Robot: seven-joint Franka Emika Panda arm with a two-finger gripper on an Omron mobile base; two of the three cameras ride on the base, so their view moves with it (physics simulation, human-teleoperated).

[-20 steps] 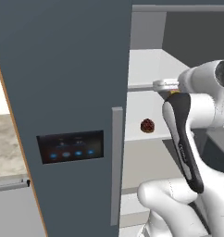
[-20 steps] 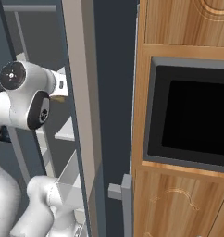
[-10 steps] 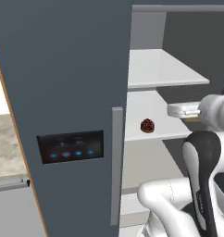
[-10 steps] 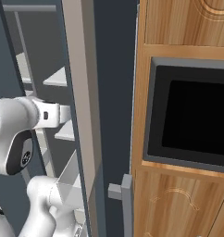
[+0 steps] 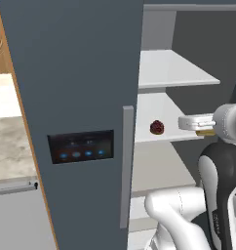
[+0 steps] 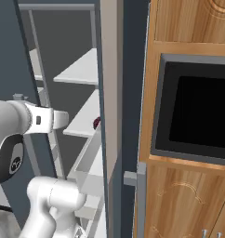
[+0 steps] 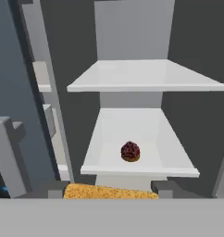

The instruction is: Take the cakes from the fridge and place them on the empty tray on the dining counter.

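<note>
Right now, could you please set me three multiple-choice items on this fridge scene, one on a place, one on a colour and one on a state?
1. Where does the dark round cake rest?
A. on a white fridge shelf
B. on the fridge floor
C. in the claw

2. What colour is the block between the claw tips?
A. green
B. tan-yellow
C. white

3. How stands the fridge door with the blue-lit panel?
A. taken off
B. swung fully open
C. partly open

Answers: 1 A, the hand view shows it sitting on the lower of the two shelves; 2 B, the tan-yellow cake spans the gap between the tips; 3 C, the left base view shows shelves past its edge.
</note>
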